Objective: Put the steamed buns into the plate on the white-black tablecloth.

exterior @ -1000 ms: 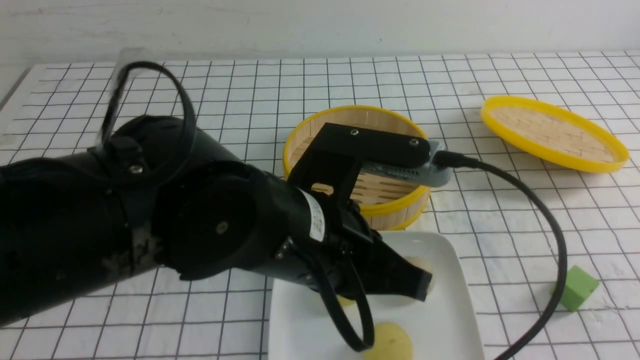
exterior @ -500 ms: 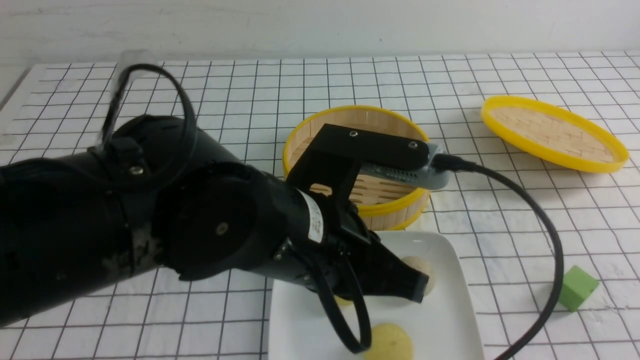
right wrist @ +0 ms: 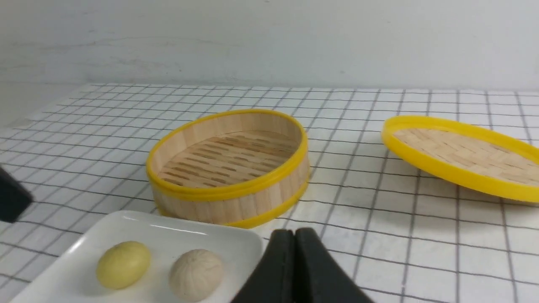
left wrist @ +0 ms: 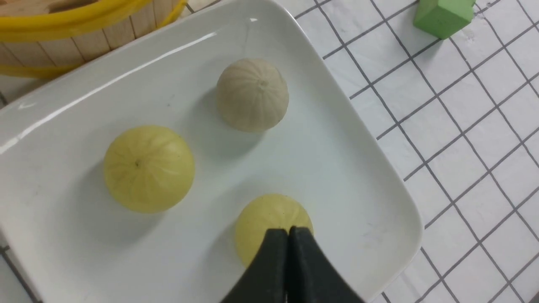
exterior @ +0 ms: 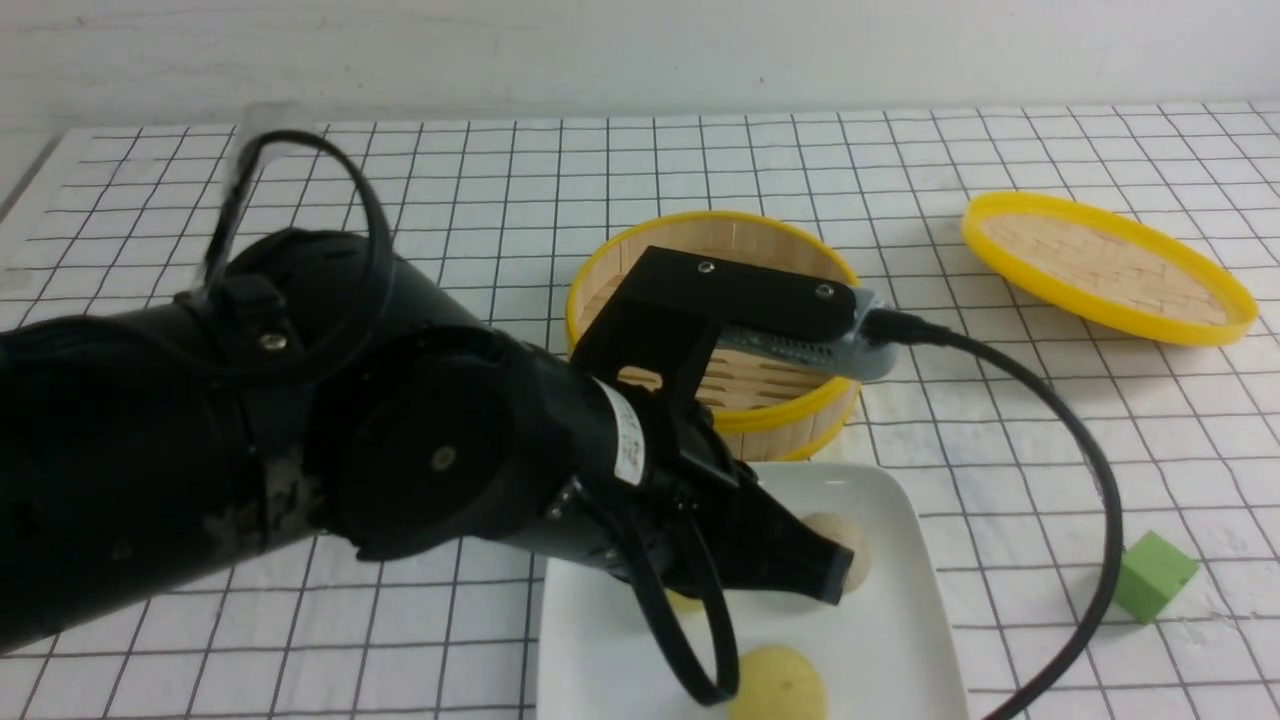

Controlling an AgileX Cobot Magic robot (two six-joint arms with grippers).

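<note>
Three steamed buns lie in the white plate [left wrist: 370,176] on the white-black tablecloth [exterior: 450,200]. One is beige [left wrist: 252,94]; two are pale yellow [left wrist: 148,168] [left wrist: 269,219]. My left gripper [left wrist: 288,230] hovers over the plate, shut and empty, its tips hiding part of the nearer yellow bun. In the front view the left gripper [exterior: 835,578] is just in front of the beige bun [exterior: 852,548], and a yellow bun [exterior: 780,685] lies near the plate's [exterior: 900,640] front edge. My right gripper [right wrist: 294,231] is shut and empty above the cloth beside the plate [right wrist: 147,227].
An empty yellow-rimmed bamboo steamer basket [exterior: 790,400] stands just behind the plate. Its woven lid [exterior: 1105,265] lies tilted at the far right. A green cube [exterior: 1153,577] sits on the cloth right of the plate. The left arm's black cable [exterior: 1090,480] loops over the cloth.
My left gripper has stayed almost still in front of the beige bun, which shows about as much as before. The buns and plate have not moved.
</note>
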